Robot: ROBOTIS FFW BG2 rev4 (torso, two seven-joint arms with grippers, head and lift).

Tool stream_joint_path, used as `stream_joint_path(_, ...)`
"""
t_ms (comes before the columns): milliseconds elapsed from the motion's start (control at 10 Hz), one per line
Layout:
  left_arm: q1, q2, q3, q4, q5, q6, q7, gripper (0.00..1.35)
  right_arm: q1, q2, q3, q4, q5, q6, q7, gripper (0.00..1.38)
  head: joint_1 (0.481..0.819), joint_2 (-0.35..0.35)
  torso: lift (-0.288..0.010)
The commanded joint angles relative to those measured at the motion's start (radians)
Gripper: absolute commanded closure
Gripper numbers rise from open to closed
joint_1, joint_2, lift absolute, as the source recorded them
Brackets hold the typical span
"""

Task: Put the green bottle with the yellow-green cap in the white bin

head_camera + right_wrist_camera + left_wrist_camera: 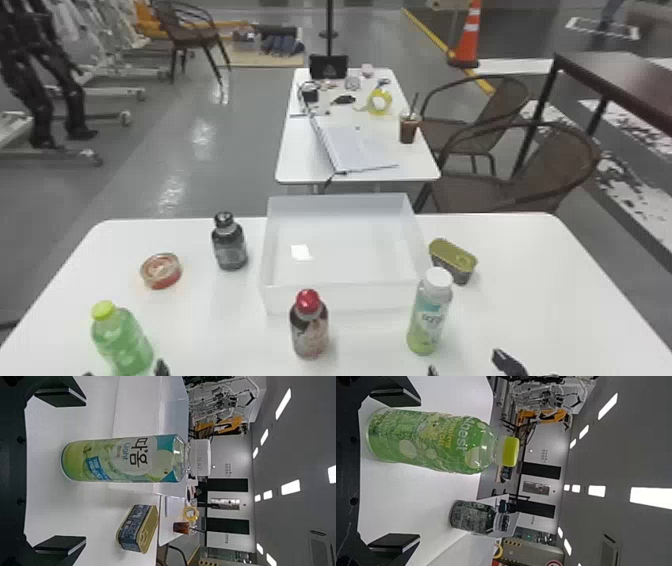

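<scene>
Well, in the head view the green bottle (122, 345) with the yellow-green cap (103, 310) stood upright near the left side of the bench (210, 325), outside the white bin (340, 301). The left pincer (125, 371) was released, a black tip on each side of the bottle's lower part. The right pincer (467, 364) was spread too, near the white-capped bottle (430, 317). A red-capped bottle (309, 330) stood in front of the bin, a dark bottle (230, 247) to its left, a round container (161, 271) farther left, and an oblong tin (452, 261) by its right wall.

In the left wrist view the left pincer (420, 471) was wide apart, clasping nothing, with the green bottle nearer one finger than the other.

In the right wrist view the right pincer (86, 471) gripped nothing, its fingers well parted, and the white-capped bottle stood upright near the oblong tin
</scene>
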Motion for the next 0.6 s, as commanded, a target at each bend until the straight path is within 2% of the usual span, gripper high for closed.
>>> stream_joint_path(0,0.002,-0.003,-0.001,0.0,0.002,-0.002,0.0,0.11,0.0,0.0,0.0,0.0,0.0,0.0,0.0,0.08,0.549,0.0,-0.1)
stream_joint_path(500,0.005,-0.003,-0.001,0.0,0.006,-0.002,0.0,0.11,0.003,0.0,0.0,0.0,-0.005,0.0,0.0,0.08,0.549,0.0,-0.1)
